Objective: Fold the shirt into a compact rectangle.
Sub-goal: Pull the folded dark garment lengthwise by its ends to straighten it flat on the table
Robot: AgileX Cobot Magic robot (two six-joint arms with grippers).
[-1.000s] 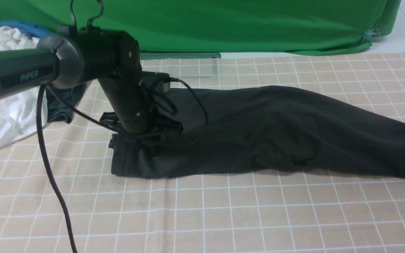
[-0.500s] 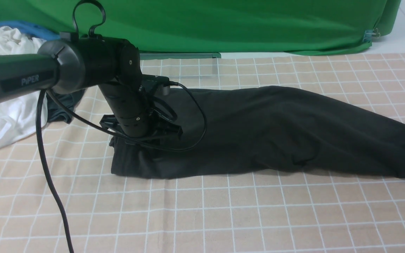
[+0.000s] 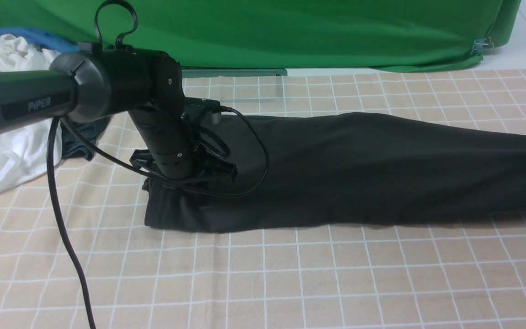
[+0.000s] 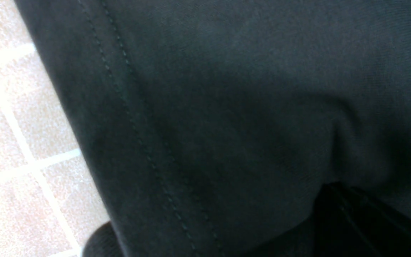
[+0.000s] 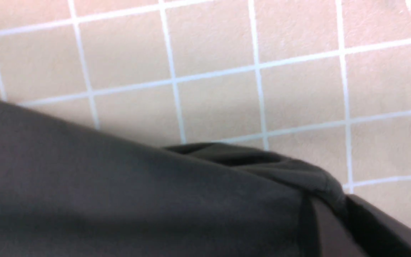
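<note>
The charcoal-black shirt (image 3: pixel 359 169) lies as a long narrow band across the checked cloth, its print hidden. My left gripper (image 3: pixel 185 180) points down onto its left end, near the stitched hem (image 4: pixel 127 117). The fabric (image 4: pixel 227 107) puckers at the dark fingertip (image 4: pixel 348 217), and the gripper looks shut on the cloth. The shirt's right end runs taut off the front view's right edge. There my right gripper (image 5: pixel 334 203), outside the front view, is shut on a bunched corner of the shirt (image 5: pixel 120 200), which is held above the cloth.
A white garment (image 3: pixel 12 137) and a smaller dark grey one (image 3: pixel 80 137) are piled at the far left. The left arm's black cable (image 3: pixel 62 219) hangs down to the checked tablecloth (image 3: pixel 290 283). A green backdrop (image 3: pixel 290 32) closes the far side.
The shirt's right end has lifted and been pulled taut to the right, and its wrinkles have flattened. The left arm sank slightly a second ago and has stayed put since.
</note>
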